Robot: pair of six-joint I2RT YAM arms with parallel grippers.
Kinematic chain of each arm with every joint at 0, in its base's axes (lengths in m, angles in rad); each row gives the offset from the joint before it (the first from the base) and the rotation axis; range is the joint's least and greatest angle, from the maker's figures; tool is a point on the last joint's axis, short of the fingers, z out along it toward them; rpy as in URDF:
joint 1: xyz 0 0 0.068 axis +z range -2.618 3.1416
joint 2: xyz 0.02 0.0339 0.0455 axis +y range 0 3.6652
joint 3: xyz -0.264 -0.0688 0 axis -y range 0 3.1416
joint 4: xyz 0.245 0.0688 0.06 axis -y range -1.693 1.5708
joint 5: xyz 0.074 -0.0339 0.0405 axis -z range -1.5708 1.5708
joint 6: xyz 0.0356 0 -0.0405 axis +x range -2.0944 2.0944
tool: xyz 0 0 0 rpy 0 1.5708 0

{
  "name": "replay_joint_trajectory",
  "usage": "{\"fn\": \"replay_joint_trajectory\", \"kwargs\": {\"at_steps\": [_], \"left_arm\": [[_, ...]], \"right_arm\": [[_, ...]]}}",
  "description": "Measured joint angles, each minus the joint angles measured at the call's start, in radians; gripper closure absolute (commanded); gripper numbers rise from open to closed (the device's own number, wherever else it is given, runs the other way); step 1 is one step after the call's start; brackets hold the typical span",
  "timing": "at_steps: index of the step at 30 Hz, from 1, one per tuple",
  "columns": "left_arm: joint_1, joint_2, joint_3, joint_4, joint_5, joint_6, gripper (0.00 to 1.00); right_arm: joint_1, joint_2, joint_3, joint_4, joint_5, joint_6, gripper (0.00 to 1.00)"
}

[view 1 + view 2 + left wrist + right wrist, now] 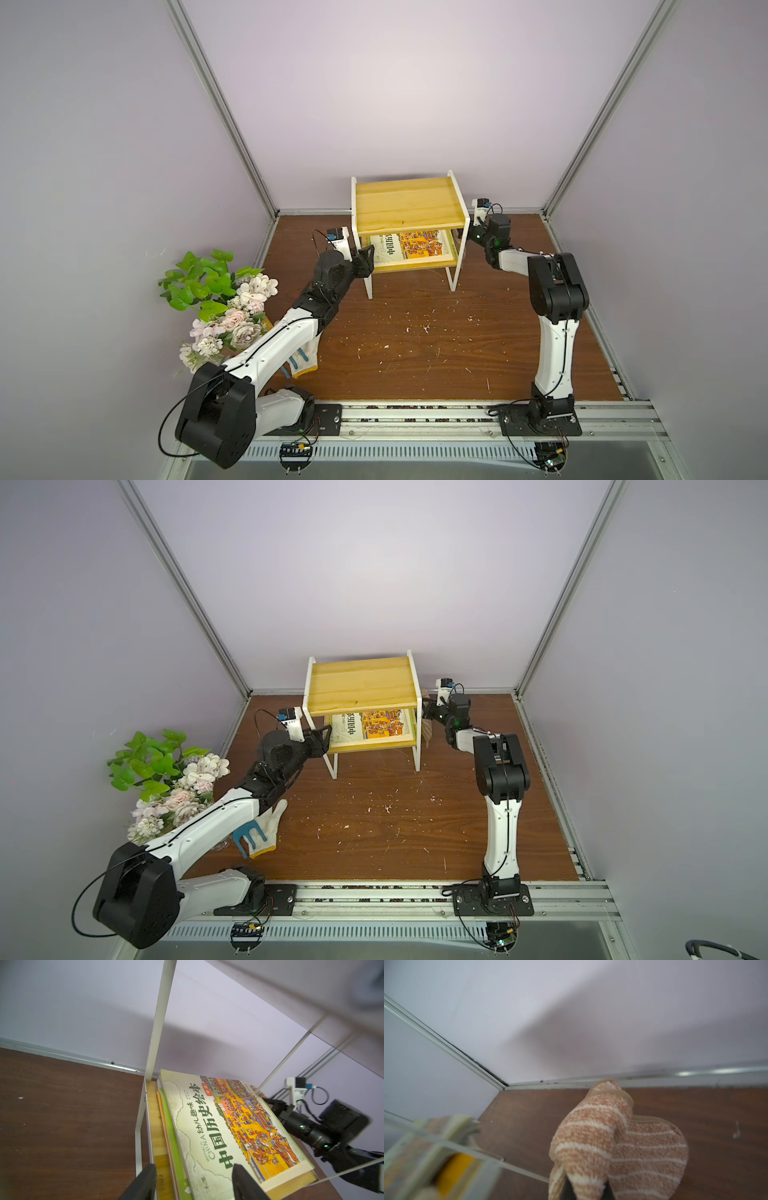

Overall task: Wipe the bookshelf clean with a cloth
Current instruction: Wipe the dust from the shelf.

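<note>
The bookshelf (409,205) (361,683) stands at the back middle of the brown table, with yellow boards and a white frame (158,1022). A stack of picture books (411,245) (228,1126) lies on its lower board. My left gripper (368,253) (195,1178) is at the left end of that lower board, open, its jaws spread over the near corner of the books. My right gripper (588,1188) is beside the shelf's right end, shut on the tan striped cloth (612,1142) (428,731), which hangs from it above the table.
A bunch of artificial flowers (220,299) stands at the left edge. A white glove (266,833) with a blue fork-shaped piece (247,837) lies under my left arm. White crumbs (424,328) dot the table in front of the shelf. Walls close in behind and at both sides.
</note>
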Motion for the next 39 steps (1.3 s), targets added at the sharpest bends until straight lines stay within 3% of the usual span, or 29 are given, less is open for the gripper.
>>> {"fn": "replay_joint_trajectory", "kwargs": {"at_steps": [4, 9, 11, 15, 18, 22, 26, 28, 32, 35, 39], "left_arm": [[0.000, 0.000, 0.001, -0.008, 0.000, 0.010, 0.41], [0.000, -0.001, 0.003, -0.014, 0.000, 0.037, 0.40], [0.000, 0.000, 0.004, -0.019, 0.000, 0.053, 0.36], [0.003, -0.008, 0.008, -0.066, 0.000, 0.076, 0.26], [0.006, -0.063, 0.000, -0.112, 0.004, 0.078, 0.16], [0.007, -0.211, -0.079, -0.122, 0.035, 0.045, 0.11], [0.006, -0.357, -0.247, -0.032, 0.172, -0.037, 0.07], [-0.013, -0.390, -0.328, 0.035, 0.250, -0.080, 0.05], [-0.126, -0.338, -0.369, 0.129, 0.352, -0.111, 0.04], [-0.260, -0.232, -0.295, 0.171, 0.393, -0.083, 0.00], [-0.399, -0.070, -0.158, 0.239, 0.414, -0.009, 0.01]], "right_arm": [[-0.002, 0.116, 0.102, -0.045, -0.082, 0.006, 1.00], [-0.002, 0.125, 0.178, -0.011, -0.211, 0.010, 1.00], [-0.003, 0.104, 0.141, 0.039, -0.248, 0.013, 1.00], [-0.021, -0.009, -0.092, 0.121, -0.237, -0.005, 1.00], [-0.048, -0.178, -0.352, 0.116, -0.138, -0.041, 1.00], [-0.072, -0.479, -0.621, 0.051, 0.150, -0.093, 1.00], [-0.090, -0.798, -0.803, 0.035, 0.293, -0.120, 1.00], [-0.086, -0.917, -0.858, 0.032, 0.227, -0.119, 1.00], [0.004, -1.065, -0.951, 0.127, -0.053, -0.078, 1.00], [0.148, -1.143, -0.980, 0.161, -0.201, -0.074, 1.00], [0.303, -1.176, -0.948, 0.191, -0.303, -0.089, 1.00]]}}
